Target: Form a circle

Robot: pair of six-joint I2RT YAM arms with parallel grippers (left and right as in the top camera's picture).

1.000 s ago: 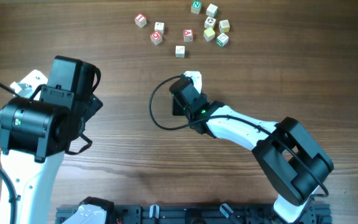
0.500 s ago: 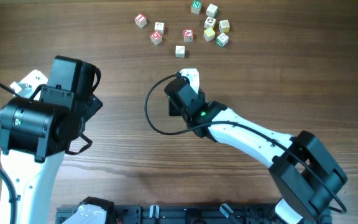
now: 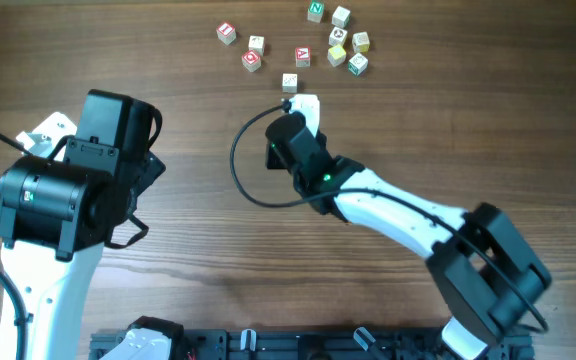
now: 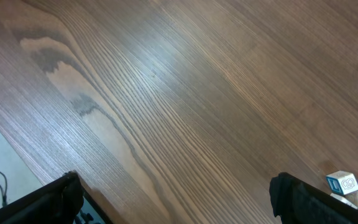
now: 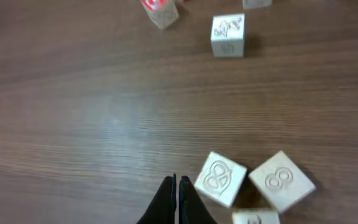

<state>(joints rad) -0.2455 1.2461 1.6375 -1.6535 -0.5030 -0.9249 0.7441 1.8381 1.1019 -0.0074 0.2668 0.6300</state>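
Three pale wooden letter cubes lie in a tight clump (image 3: 308, 103), the nearest thing to a circle here. In the right wrist view they are one cube (image 5: 220, 178) just right of my fingertips, a second (image 5: 281, 180) beside it, and a third (image 5: 255, 218) at the bottom edge. My right gripper (image 5: 178, 182) is shut and empty, its tips raised above the wood beside the nearest cube. Seen from overhead, the right gripper (image 3: 295, 108) sits at the clump's left side. My left gripper (image 4: 173, 190) is open over bare wood, holding nothing.
A loose scatter of several letter cubes (image 3: 336, 38) lies at the far side. Its nearest cube (image 3: 289, 82) sits just beyond the clump, with that cube (image 5: 227, 36) ahead in the right wrist view. The left arm (image 3: 63, 195) stands at the left.
The right arm has reached farther toward the scattered cubes, and the three-cube clump has shifted that way with it. The left arm has not moved.
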